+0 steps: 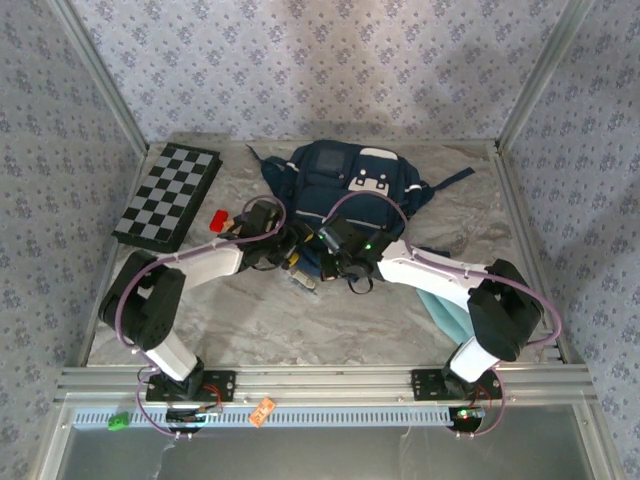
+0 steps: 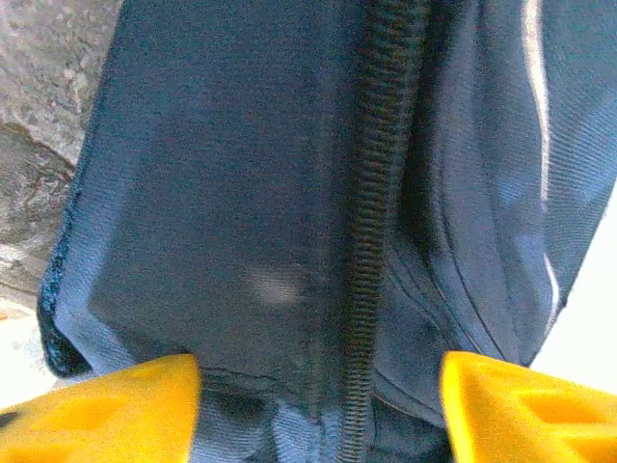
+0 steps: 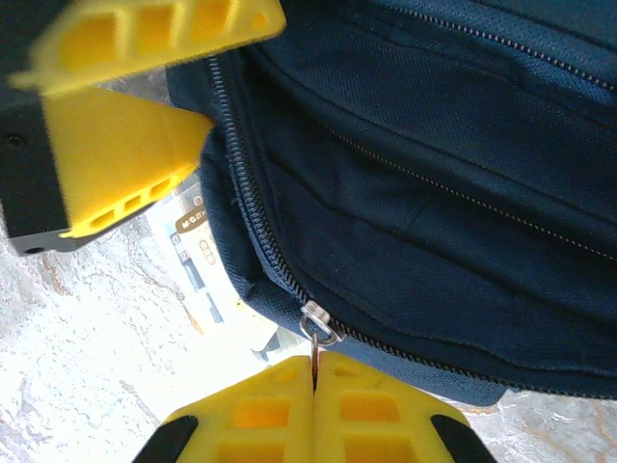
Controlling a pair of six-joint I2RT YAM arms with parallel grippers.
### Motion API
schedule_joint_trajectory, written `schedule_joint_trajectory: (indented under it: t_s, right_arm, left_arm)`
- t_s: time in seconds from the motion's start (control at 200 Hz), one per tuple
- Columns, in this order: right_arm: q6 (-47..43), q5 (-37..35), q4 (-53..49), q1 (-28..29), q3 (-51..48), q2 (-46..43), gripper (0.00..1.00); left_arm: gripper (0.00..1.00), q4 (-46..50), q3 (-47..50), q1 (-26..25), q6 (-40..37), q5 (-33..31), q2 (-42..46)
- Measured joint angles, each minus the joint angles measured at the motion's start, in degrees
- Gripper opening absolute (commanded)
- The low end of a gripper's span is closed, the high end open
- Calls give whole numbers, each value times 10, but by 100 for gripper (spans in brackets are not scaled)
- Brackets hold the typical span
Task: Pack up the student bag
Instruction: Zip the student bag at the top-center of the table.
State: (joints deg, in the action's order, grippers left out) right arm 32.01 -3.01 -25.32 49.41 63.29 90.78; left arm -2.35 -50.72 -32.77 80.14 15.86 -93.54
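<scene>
The student bag (image 1: pixel 345 185) lies on the surface (image 1: pixel 300 320), right of the chessboard (image 1: pixel 168 195). Your right end effector (image 3: pixel 313 381) pinches the zipper pull (image 3: pixel 319 333); the zip (image 3: pixel 241 188) runs from there toward your left end effector (image 2: pixel 318 371) (spread wide, bag cloth between its fingers).

Both wrists hide the student bag's (image 1: pixel 350 178) near edge from you. Its zip pull (image 3: pixel 318 323) vanishes between the right gripper's (image 3: pixel 315 376) fingers; the packet (image 3: pixel 196 253) beneath is unreadable.
</scene>
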Motion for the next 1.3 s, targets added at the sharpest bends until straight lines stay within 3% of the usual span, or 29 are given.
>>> schedule_joint_trajectory:
  t_s: [0.21, 0.315, 0.954, 1.159, 1.299]
  right_arm:
    - [5, -14, -2, -4, 0, 0, 0]
    - [6, -20, -3, -4, 0, 0, 0]
    - [-15, -44, -37, -45, -46, -65, 0]
    - [-48, -9, -16, -43, -30, -47, 0]
    - [-51, 7, -2, -39, -2, 0, 0]
  left_arm:
    - [12, -8, -3, -8, 17, -9, -19]
    - [0, -9, -3, -6, 12, -9, -19]
    - [0, 74, -45, 71, -90, 13, 8]
    - [0, 116, -91, 108, -130, 17, -3]
    - [23, 118, -104, 122, -148, 14, -7]
